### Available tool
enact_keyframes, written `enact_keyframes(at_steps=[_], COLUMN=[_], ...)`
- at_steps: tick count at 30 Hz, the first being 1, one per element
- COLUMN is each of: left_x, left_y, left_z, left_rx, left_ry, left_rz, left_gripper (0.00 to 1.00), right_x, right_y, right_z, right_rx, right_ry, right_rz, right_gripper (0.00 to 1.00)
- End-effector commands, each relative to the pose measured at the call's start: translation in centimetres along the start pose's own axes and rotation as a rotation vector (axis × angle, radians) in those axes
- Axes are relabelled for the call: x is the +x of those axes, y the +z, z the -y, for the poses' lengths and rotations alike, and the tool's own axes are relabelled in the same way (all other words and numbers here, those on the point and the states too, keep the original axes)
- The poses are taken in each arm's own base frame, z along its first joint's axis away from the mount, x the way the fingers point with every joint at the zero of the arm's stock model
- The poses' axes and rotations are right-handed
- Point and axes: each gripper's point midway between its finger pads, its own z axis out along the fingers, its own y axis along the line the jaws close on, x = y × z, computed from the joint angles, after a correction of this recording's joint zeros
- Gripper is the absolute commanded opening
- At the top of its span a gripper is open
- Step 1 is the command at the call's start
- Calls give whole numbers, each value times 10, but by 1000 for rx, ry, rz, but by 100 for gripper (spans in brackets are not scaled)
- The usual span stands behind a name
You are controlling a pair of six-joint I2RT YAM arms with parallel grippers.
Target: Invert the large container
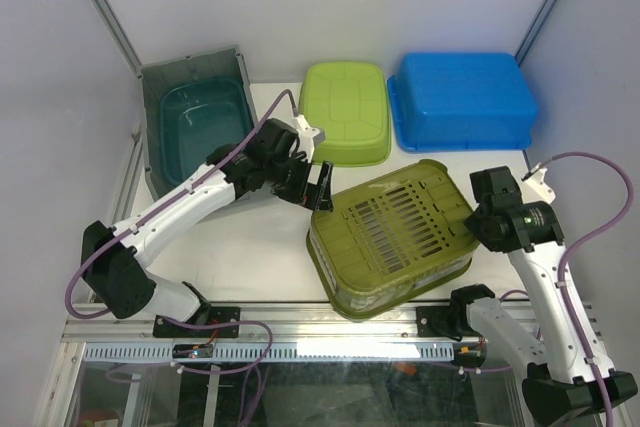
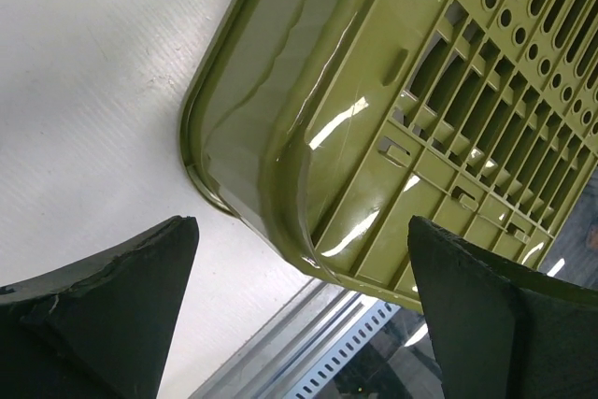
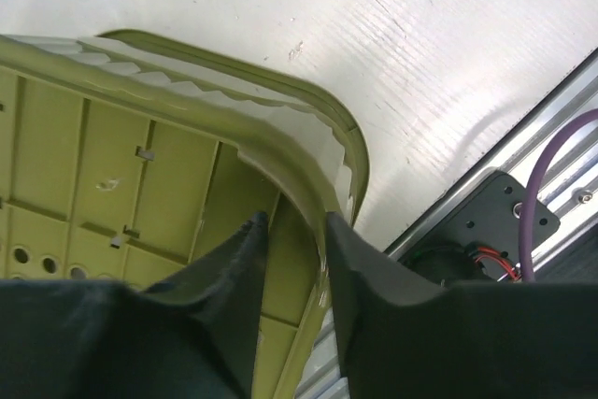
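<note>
Large container [image 1: 395,237]: where is it found at this moment?

— It is seen by the near edge of the desk [image 1: 250,247], right of the middle. Its slotted base is turned upward, and the body appears settled flat. Its near rim seems to reach the metal rail [image 1: 300,319] that runs along that edge.

— How are the jaws set?

— The right gripper [image 3: 295,217] is partly open and still closing at the upturned base edge of the container's right end, with no wall pinched between its jaws yet. The left gripper [image 1: 322,192] is spread wide and nothing is held in it. It is placed just beside the container's far left corner, and no contact can be made out in the left wrist view.

— Which step is judged to be in hand?

— The turn itself looks largely made. What is left, it is judged, is to make sure that the whole rim is borne by the desk.

— How is that best done?

— The right end should be left down, and the right jaws drawn away slowly. The container would be better drawn a little toward the far edge, so that the near rim is not caught on the rail. Glossy plastic pushed at a single point may be expected to swing, so the far left corner could be steadied lightly by the open left jaws. Clearance from the light green tub [image 1: 345,112] behind should be respected.
</note>
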Motion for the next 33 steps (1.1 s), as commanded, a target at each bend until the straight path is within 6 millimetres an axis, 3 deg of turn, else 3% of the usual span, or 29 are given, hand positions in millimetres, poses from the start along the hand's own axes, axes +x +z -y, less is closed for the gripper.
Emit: enact_keyframes(at_steps=[1,5,9,14,18,21,29,31,33], left_x=[-7,-5,4,11,18,23,26,17,5], left_y=[1,0,14,21,24,29,54,47,34], left_z=[14,23,33,51,73,92,149,158,163], left_rx=[70,121,202,284,343,391,488,504,502], left_ry=[52,52,28,22,42,58,128,136,152], left_rz=[22,7,-46,-73,-91,-107,-139,-117,-63], left_gripper=[99,98,97,96,96,96,97,98,99], right_x=[-5,-8,-22,-46,-56,-70,-92,-93,-96], right_y=[7,12,17,30,48,50,39,33,26], right_z=[-15,-26,-42,-76,-103,-126,-171,-172,-164], right_rx=[-48,-73,-107,-203,-290,-371,-565,-572,-546], right_ry=[35,4,-45,-125,-202,-222,-238,-253,-265], right_rz=[21,19,44,63,-8,-18,11,-4,4], right_gripper=[28,14,10,2,0,0,16,24,41])
